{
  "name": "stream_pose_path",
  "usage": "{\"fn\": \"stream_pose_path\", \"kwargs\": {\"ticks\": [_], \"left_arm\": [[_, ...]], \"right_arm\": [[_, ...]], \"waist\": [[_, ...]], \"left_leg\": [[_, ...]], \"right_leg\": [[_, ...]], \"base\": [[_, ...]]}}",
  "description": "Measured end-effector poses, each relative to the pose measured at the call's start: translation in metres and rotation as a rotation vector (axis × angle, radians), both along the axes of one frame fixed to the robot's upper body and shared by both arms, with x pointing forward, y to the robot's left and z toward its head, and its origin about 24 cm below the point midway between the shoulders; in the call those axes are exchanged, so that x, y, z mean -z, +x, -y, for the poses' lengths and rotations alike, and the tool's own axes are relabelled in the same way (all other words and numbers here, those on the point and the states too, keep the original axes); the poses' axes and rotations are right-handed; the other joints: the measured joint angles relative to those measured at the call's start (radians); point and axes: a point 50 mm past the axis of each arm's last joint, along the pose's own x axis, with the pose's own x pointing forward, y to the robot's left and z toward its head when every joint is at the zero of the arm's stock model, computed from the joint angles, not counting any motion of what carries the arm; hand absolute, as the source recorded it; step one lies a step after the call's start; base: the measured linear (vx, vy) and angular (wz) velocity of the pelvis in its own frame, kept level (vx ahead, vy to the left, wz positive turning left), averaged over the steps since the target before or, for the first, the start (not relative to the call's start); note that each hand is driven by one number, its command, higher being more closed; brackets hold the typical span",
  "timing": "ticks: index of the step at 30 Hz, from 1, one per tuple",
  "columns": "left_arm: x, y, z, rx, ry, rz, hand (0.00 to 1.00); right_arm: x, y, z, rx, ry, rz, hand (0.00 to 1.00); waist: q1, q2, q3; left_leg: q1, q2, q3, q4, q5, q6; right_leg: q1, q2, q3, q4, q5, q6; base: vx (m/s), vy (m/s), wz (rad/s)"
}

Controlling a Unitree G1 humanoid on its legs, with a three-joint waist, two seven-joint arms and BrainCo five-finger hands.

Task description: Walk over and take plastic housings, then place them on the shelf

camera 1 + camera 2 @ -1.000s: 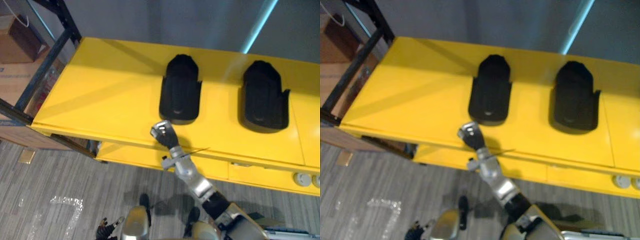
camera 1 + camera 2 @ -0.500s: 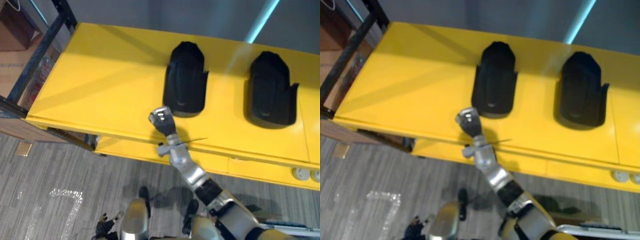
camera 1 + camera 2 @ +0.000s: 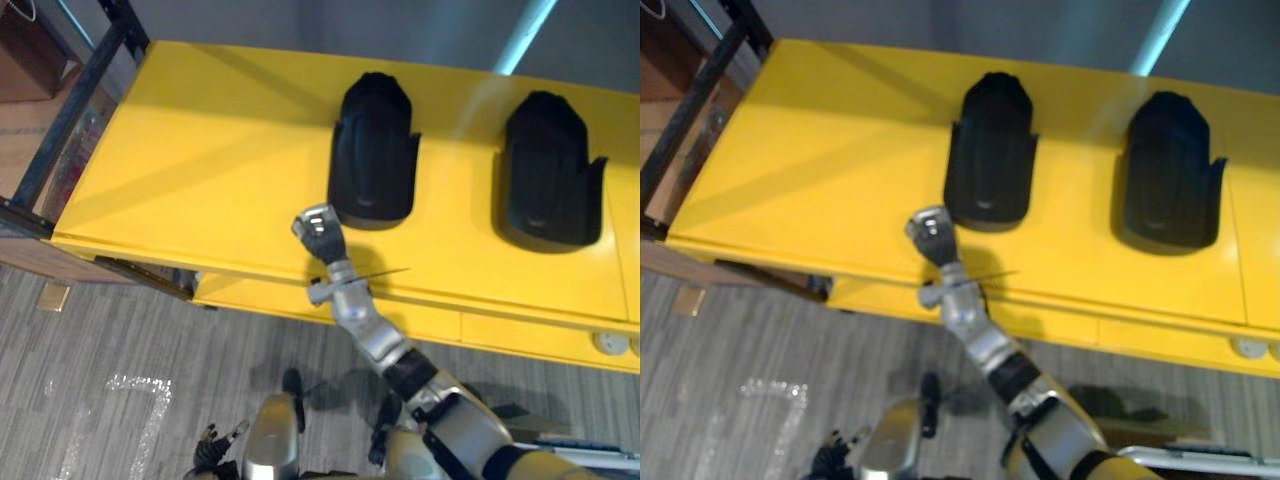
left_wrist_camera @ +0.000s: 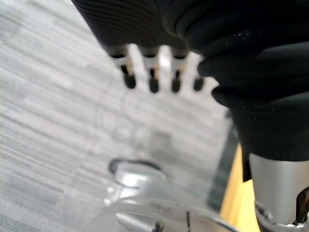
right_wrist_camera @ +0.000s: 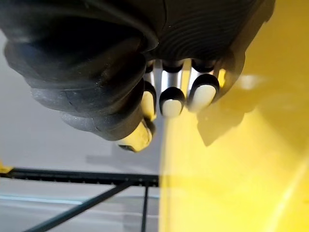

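One black ribbed plastic housing (image 3: pixel 372 150) and a second black housing (image 3: pixel 550 170) are lying flat, well apart, on the long yellow tabletop (image 3: pixel 190 150). The right hand (image 3: pixel 320 228) is hovering above the front edge, just before the first housing, its fingers (image 5: pixel 171 99) bending inward and holding nothing. The left hand (image 4: pixel 152 79) is hanging over the grey floor (image 4: pixel 43 106), fingers straight. The housing is probably stiff, light and a little slippery, so clamping across its raised side walls is looking safest.
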Motion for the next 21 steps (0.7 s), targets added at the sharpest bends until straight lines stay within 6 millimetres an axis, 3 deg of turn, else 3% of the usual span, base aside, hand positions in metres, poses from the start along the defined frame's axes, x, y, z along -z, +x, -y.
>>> {"fn": "stream_pose_path", "kwargs": {"ticks": [13, 21], "left_arm": [[-0.001, 0.003, 0.002, -0.018, -0.026, 0.022, 0.0], [-0.001, 0.003, 0.0, -0.035, -0.026, 0.024, 0.0]], "right_arm": [[-0.008, 0.013, -0.002, 0.04, -0.026, 0.016, 1.0], [-0.008, 0.011, -0.004, 0.002, -0.027, 0.033, 1.0]], "waist": [[0.004, 0.0, 0.005], [0.003, 0.0, 0.005]], "left_leg": [[-0.001, -0.003, -0.003, -0.001, 0.0, 0.0], [0.0, -0.003, -0.002, -0.003, 0.0, 0.0]], "right_leg": [[0.0, -0.002, -0.006, 0.001, 0.0, 0.001], [0.002, -0.002, -0.006, 0.0, 0.0, 0.0]], "base": [[0.0, 0.0, 0.0], [0.0, 0.0, 0.0]]}}
